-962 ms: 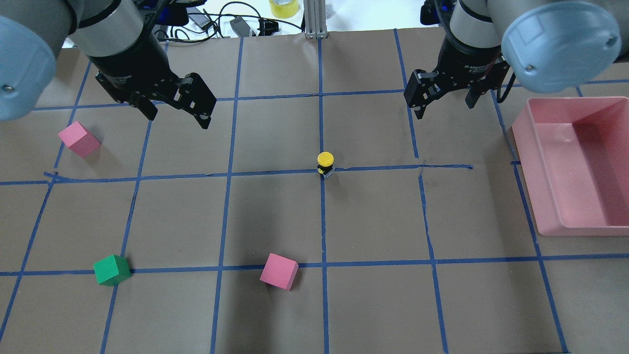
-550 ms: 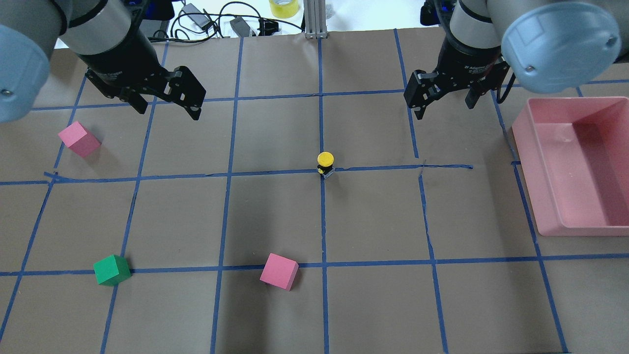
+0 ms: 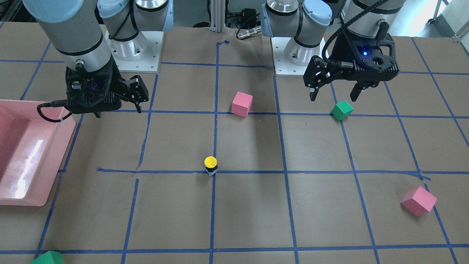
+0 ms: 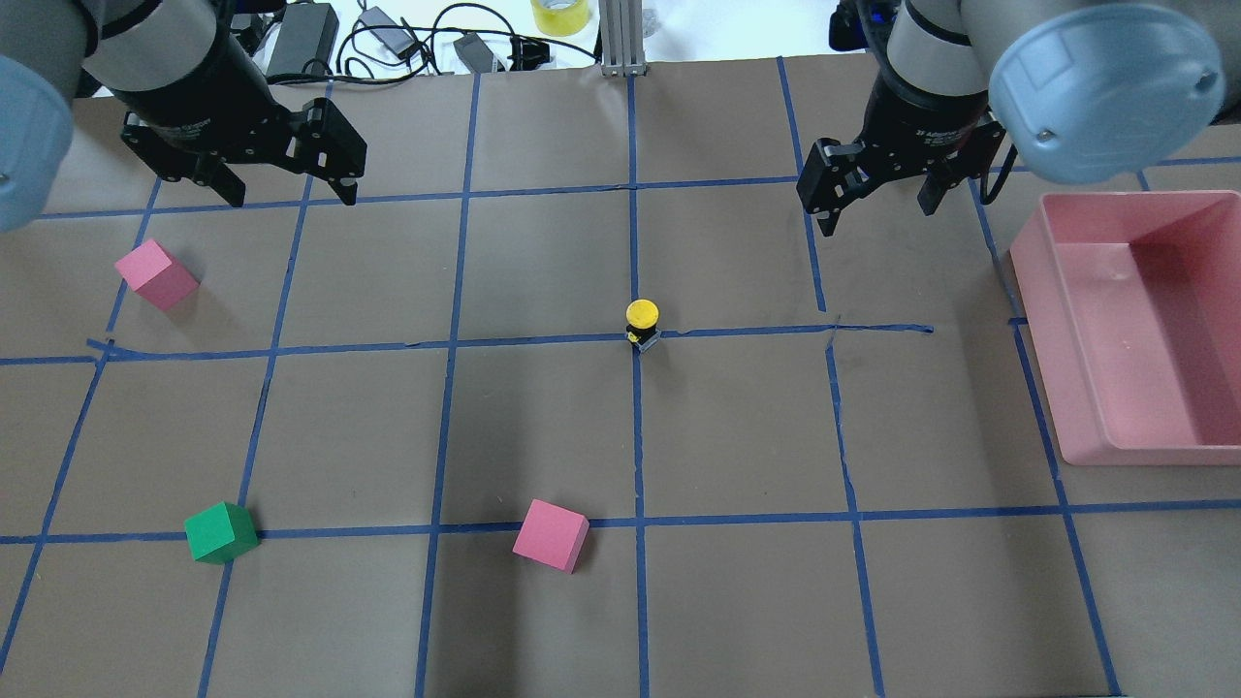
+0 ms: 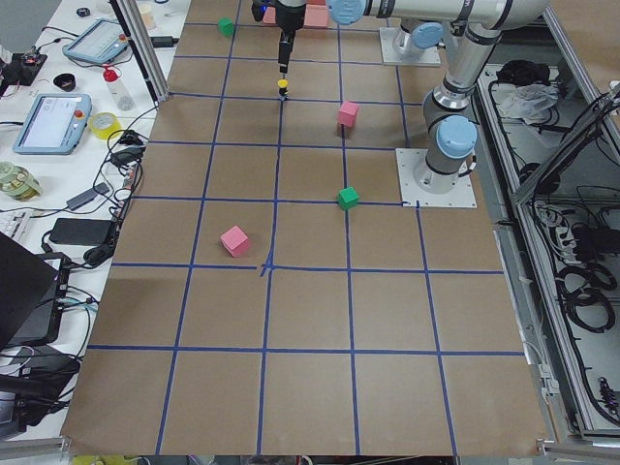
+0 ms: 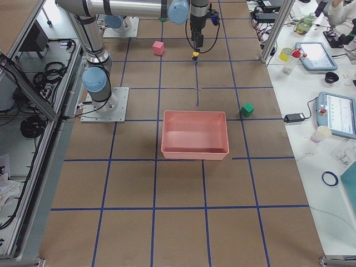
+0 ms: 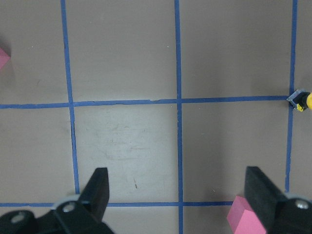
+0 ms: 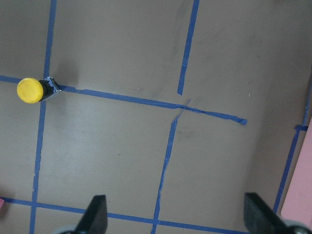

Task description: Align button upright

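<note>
— What is sitting farthest left in the overhead view?

— The left gripper [image 4: 294, 194] is hanging above the table [image 4: 543, 417] toward the top of that view. Its fingers are spread wide and gripping nothing, and the left wrist view is showing brown paper, blue tape and part of a pink cube between them. Just below it in the view a pink cube [image 4: 155, 274] is lying. Lower down, a green cube [image 4: 221, 532] is sitting on one of the blue tape lines [image 4: 339, 531].

— And moving toward the middle?

— A second pink cube [image 4: 551, 534] is resting on that same line, just left of the centre line. Above it in the view, the button [image 4: 642, 325] is standing at the table's middle, right on a crossing of the tape. It is sitting well apart from both grippers and from every cube.

— Which way is it pointing?

— Its long axis is running vertically, square to the table. The silvery base is sitting down on the tape, the black body is rising from it, and the round yellow cap is facing straight up.

— And on the right?

— The right gripper [image 4: 875, 215] is hovering above the table, its fingers likewise parted and empty. Its wrist view is showing the button off to the left, outside the gap between them. Farthest right, a pink bin [image 4: 1062, 349] is lying on the table.
</note>
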You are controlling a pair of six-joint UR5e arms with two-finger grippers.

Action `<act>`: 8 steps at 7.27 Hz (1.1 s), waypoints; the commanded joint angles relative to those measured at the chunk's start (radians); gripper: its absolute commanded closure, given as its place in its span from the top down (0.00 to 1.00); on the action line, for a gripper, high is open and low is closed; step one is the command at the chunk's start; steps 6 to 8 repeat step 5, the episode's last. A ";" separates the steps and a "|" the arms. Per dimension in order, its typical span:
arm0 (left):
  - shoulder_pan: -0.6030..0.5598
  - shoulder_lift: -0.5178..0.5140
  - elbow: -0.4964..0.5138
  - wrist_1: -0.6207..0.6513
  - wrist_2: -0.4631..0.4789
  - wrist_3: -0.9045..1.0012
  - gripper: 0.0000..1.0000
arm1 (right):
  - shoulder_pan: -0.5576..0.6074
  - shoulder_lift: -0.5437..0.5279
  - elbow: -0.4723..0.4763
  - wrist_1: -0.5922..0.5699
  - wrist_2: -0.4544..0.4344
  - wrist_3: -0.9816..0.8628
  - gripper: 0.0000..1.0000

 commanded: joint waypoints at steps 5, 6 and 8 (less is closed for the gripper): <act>-0.001 0.000 -0.002 0.001 -0.004 0.000 1.00 | 0.000 0.000 0.000 0.000 0.000 0.000 1.00; -0.001 0.000 -0.002 0.001 -0.004 0.000 1.00 | 0.000 0.000 0.000 0.000 0.000 0.000 1.00; -0.001 0.000 -0.002 0.001 -0.004 0.000 1.00 | 0.000 0.000 0.000 0.000 0.000 0.000 1.00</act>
